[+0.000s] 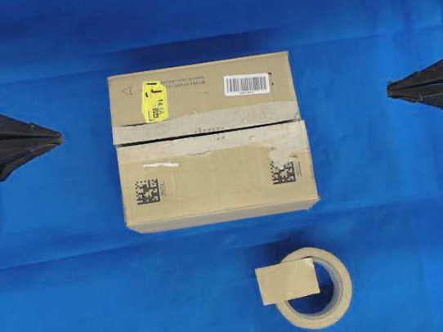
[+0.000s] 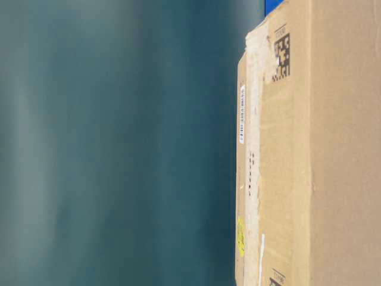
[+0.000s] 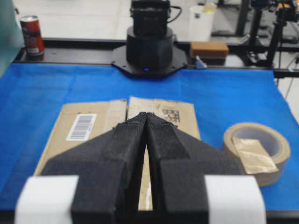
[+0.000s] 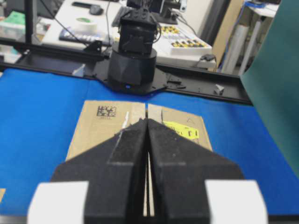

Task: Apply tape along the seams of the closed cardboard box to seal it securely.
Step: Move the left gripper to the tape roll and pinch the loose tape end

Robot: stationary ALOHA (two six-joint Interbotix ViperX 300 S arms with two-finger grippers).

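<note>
The brown cardboard box [image 1: 210, 143] sits mid-table with its flaps closed; it also shows in the left wrist view [image 3: 88, 126] and the right wrist view [image 4: 100, 123]. Its seam [image 1: 204, 133] runs left to right between grey tape residue. The flat tan piece of tape [image 1: 286, 281] lies on top of the tape roll [image 1: 317, 289], in front of the box; the piece also shows in the left wrist view [image 3: 254, 155]. My left gripper [image 1: 59, 137] is shut and empty, left of the box. My right gripper [image 1: 390, 91] is shut and empty, right of the box.
The blue mat [image 1: 101, 307] covers the table. In the table-level view the box [image 2: 315, 155] fills the right side against a teal backdrop. A red can [image 3: 32, 35] and the other arm's base [image 3: 149, 51] stand beyond the mat's far edge.
</note>
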